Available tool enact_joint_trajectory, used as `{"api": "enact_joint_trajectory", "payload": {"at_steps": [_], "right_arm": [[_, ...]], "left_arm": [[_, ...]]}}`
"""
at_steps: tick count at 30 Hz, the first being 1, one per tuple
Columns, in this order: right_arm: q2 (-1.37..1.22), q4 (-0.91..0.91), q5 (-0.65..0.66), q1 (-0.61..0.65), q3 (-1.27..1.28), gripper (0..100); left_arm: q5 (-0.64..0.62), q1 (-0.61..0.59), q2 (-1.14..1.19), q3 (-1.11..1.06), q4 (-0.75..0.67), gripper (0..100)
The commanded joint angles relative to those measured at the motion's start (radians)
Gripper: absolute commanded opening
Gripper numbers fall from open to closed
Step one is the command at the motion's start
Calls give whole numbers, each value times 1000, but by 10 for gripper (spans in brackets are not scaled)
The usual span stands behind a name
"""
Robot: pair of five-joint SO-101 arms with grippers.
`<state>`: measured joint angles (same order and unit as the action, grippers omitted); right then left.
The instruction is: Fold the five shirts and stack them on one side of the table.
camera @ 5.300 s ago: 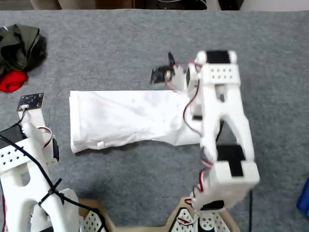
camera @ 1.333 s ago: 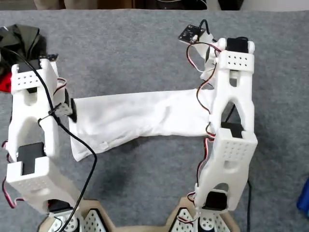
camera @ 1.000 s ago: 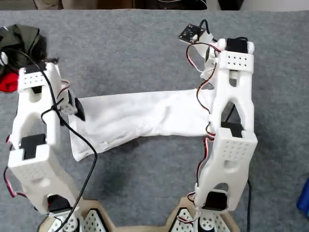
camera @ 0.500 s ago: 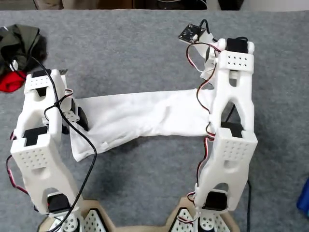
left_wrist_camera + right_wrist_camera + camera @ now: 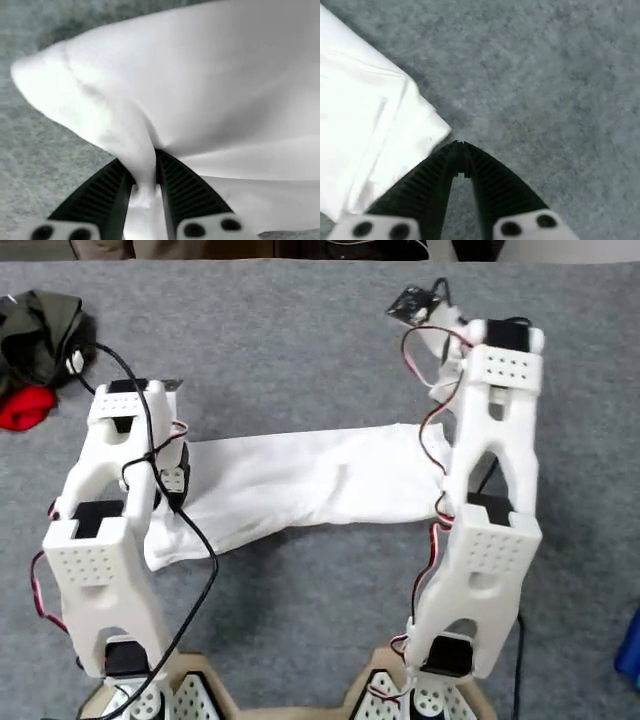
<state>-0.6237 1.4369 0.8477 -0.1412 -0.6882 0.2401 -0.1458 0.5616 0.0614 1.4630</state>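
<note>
1. Desk (image 5: 300, 620): grey surface carrying the work, with both arm bases at 6 o'clock in the high view.
2. Left gripper (image 5: 145, 167): its fingers were clamped on a raised pinch of the white shirt (image 5: 310, 485) at the shirt's 9 o'clock end.
3. White shirt: a part-folded strip at mid-desk between the arms, long axis running 9 to 3 o'clock.
4. Right gripper (image 5: 460, 150): fingers together on nothing, tips just beside the shirt's corner at the 3 o'clock end.
5. Judged: the next fold would carry one end along that axis. Only the left arm had a hold, and the right would first have to open.
6. Dark garments (image 5: 40, 330) and a red garment (image 5: 25, 405): heaped at 10 o'clock, well apart and unfolded.
</note>
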Motion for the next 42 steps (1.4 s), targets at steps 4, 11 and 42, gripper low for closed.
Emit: {"api": "enact_joint_trajectory", "payload": {"at_steps": [4, 11, 42], "right_arm": [[77, 14, -5, -134, -124, 5], [82, 11, 51, -269, -194, 5], [-7, 18, 94, -344, -314, 5]], "left_arm": [[-103, -37, -1, 206, 115, 19], [-87, -149, 4, 638, 296, 19], [-184, 683, 102, 988, 259, 19]]}}
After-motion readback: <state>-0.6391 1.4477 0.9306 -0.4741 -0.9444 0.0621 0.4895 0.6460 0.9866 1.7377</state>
